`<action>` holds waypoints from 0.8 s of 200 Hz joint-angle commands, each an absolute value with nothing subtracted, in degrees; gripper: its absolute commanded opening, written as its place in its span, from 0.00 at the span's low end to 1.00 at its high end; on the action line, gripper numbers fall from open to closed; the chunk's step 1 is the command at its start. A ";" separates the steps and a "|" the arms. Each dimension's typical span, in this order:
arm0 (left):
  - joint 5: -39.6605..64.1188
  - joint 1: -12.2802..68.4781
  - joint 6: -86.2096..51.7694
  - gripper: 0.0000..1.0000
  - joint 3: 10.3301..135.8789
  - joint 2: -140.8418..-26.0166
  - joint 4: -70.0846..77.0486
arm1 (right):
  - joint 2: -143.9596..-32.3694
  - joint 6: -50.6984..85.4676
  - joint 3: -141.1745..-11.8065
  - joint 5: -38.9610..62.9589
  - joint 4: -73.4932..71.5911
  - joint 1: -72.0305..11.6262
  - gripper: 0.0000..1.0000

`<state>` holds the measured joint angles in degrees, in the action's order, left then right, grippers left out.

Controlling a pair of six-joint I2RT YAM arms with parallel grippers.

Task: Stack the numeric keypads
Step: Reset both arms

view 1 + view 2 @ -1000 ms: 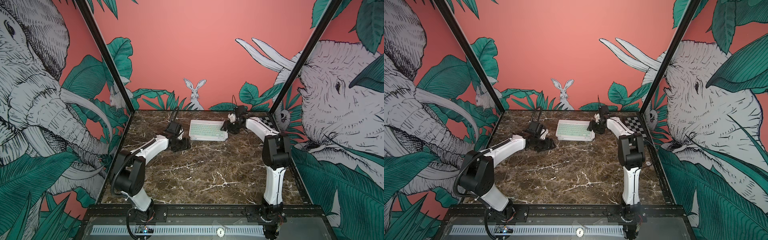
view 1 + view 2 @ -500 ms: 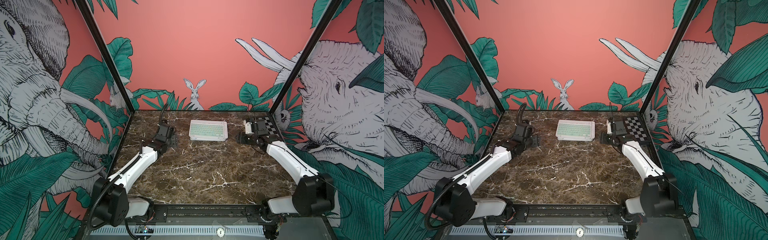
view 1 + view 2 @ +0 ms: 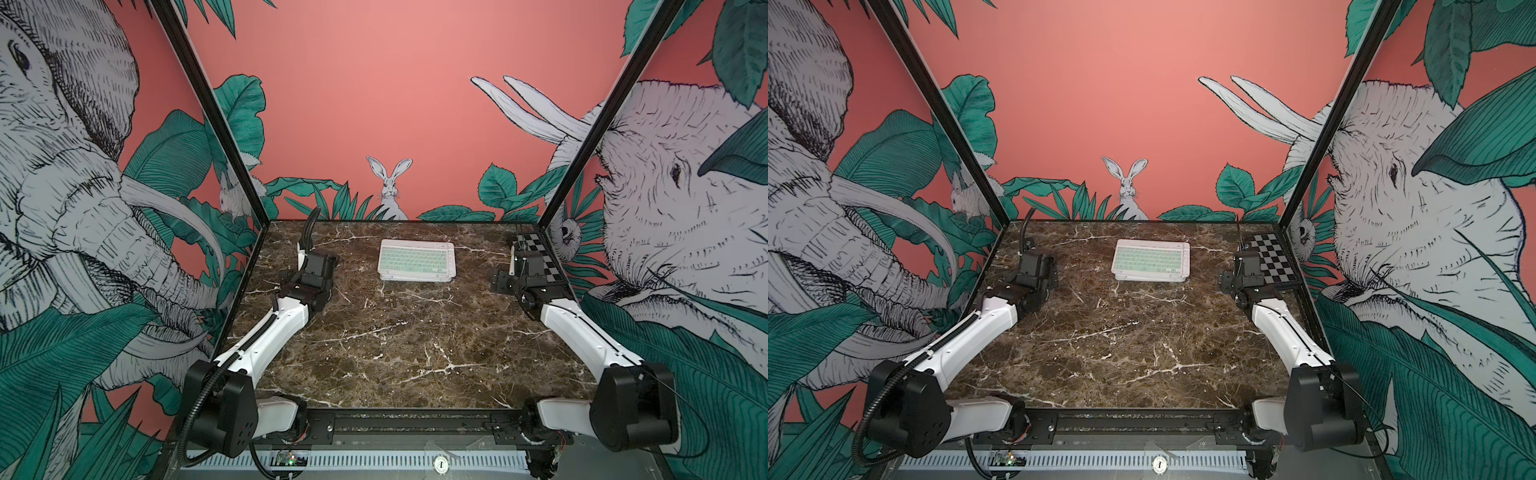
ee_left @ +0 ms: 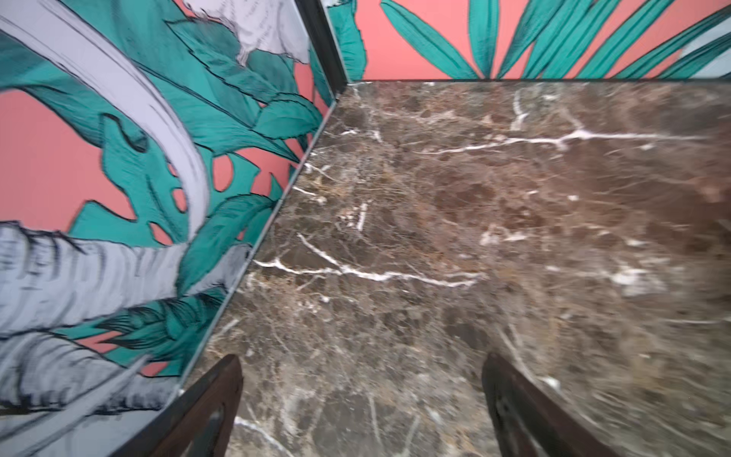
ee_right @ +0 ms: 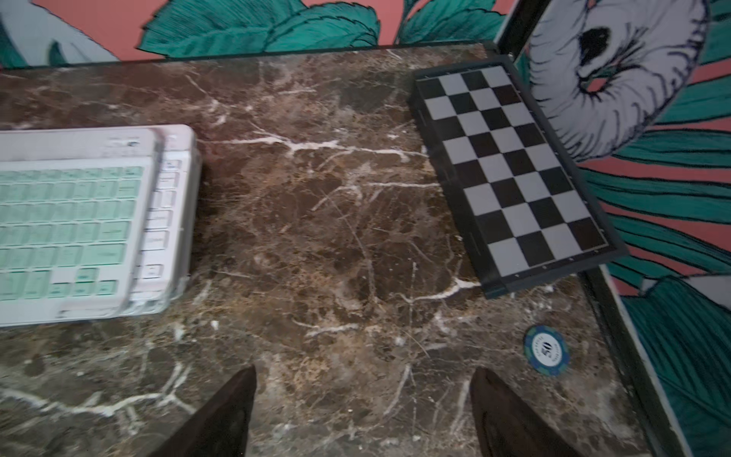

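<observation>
White-framed mint-keyed numeric keypads (image 3: 416, 260) lie flat, stacked slightly offset, far centre

Brown marble tabletop (image 3: 395, 353); coral jungle-mural walls (image 3: 374, 104); black corner posts (image 3: 212, 112).

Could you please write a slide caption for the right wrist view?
Open right tool above marble table, with keypad stack, checkered board and blue chip.

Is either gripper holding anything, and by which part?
Nothing is held. The left gripper and right gripper are open over bare tabletop, clear of the keypad stack.
</observation>
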<state>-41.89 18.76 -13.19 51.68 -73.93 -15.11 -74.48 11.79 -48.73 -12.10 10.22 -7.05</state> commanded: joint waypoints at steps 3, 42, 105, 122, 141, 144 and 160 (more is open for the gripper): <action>-45.14 17.07 -4.87 0.97 49.31 -74.67 -5.67 | -74.77 9.96 -45.36 -18.64 2.07 -5.56 0.86; -39.63 15.27 5.94 0.97 41.90 -73.50 6.89 | -76.55 5.85 -38.19 -23.40 -8.99 -5.12 0.86; -26.67 9.88 8.62 0.95 28.34 -73.16 29.32 | -79.90 1.84 -26.78 -17.17 -33.39 -4.72 0.86; -25.28 9.80 8.78 0.94 26.45 -76.29 35.04 | -81.81 -0.19 -26.10 -14.43 -37.84 -4.48 0.85; -23.97 9.45 7.11 0.94 24.41 -79.04 41.25 | -84.75 -0.35 -25.10 -13.10 -42.75 -4.01 0.86; -23.78 9.33 7.09 0.94 24.02 -79.54 42.73 | -85.11 -0.35 -24.87 -13.02 -43.48 -3.97 0.85; -21.62 8.89 7.35 0.94 24.08 -82.01 44.30 | -86.37 -0.19 -23.16 -13.10 -47.43 -3.84 0.86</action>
<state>-25.63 9.74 7.14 25.28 -79.44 34.59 -84.64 0.71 -25.39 -14.90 -37.58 -4.34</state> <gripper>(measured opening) 0.944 0.856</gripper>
